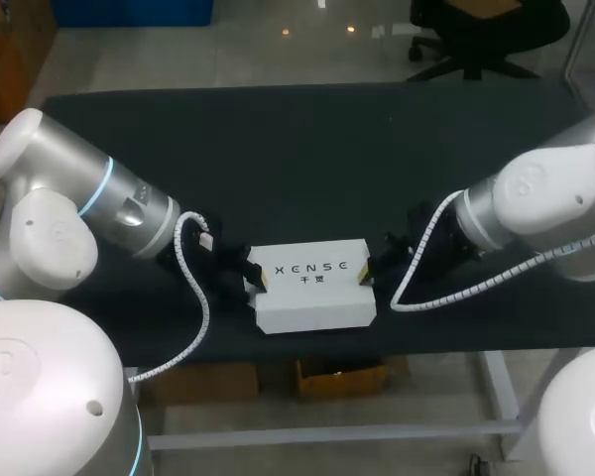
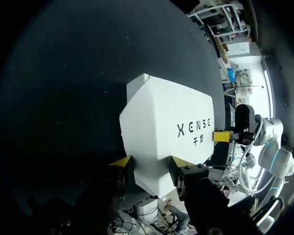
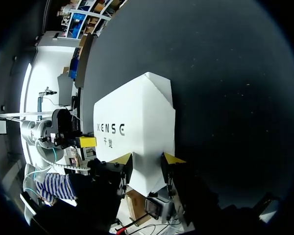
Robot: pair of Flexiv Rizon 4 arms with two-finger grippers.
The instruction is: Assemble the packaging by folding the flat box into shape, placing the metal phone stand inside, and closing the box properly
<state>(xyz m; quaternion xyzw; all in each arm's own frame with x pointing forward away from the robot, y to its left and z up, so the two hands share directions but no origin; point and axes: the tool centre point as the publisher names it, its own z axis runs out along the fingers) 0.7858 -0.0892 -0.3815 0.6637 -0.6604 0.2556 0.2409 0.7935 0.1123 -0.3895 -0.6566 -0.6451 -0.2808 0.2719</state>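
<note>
Probably light, thin card, the box point(image 1: 313, 286) looks easy to dent, so its stiffer ends seem the safest hold. It sits midway along the tabletop's front edge. The left gripper point(image 1: 261, 278) and right gripper point(image 1: 366, 274) each have their jaws clamped on one end.

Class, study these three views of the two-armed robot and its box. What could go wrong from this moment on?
1. The white box lies near the front edge of the table; a shove could tip it off.
2. The left gripper and right gripper grip opposite ends; uneven squeezing or pulling might dent or twist the cardboard.
3. No phone stand is visible, so the box may be closed empty.
</note>
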